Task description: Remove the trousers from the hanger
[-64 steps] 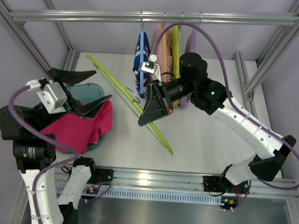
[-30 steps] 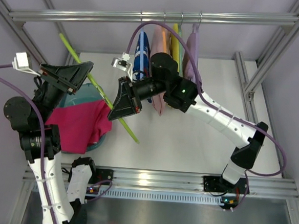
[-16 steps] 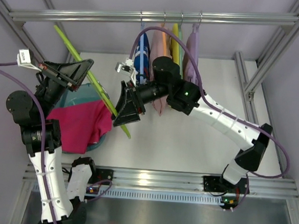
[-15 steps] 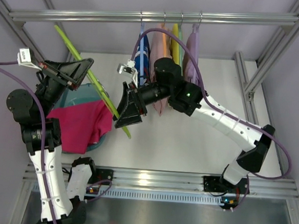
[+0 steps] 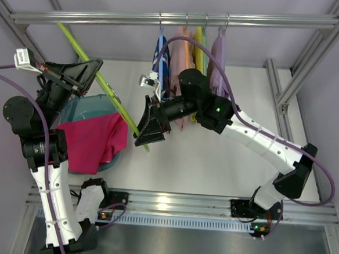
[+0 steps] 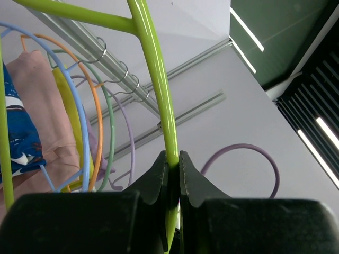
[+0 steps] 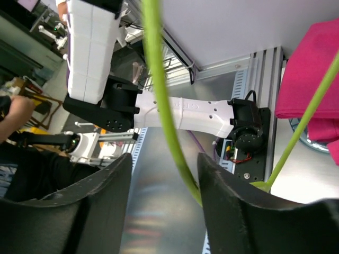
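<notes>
- the left claw (image 6: 173, 157) is closed tight on a thin bar of the lime-green hanger (image 5: 109, 91); in the left wrist view the two fingers (image 6: 156, 174) pinch the bar with no gap.
- the hanger is up in the air and slanted, its high end at the back left and its low end toward the middle of the desk (image 5: 214, 159).
- the right claw (image 7: 164, 159) is about half wide; the hanger's low part passes between its fingers (image 7: 100, 206) and is not pinched. i cannot tell if one finger touches it.
- the trousers (image 5: 93, 142) are off the hanger. they lie crumpled in a teal bowl (image 5: 92, 105) at the left of the desk, and one part hangs over the bowl's near rim.
- the hanger's bar crosses just beside the right upper corner of the trousers.
- at the back, a metal rail (image 5: 183, 18) carries a blue patterned garment (image 5: 161, 56), a peach garment (image 5: 181, 46), a yellow garment (image 5: 199, 42) and a lilac garment (image 5: 218, 55).
</notes>
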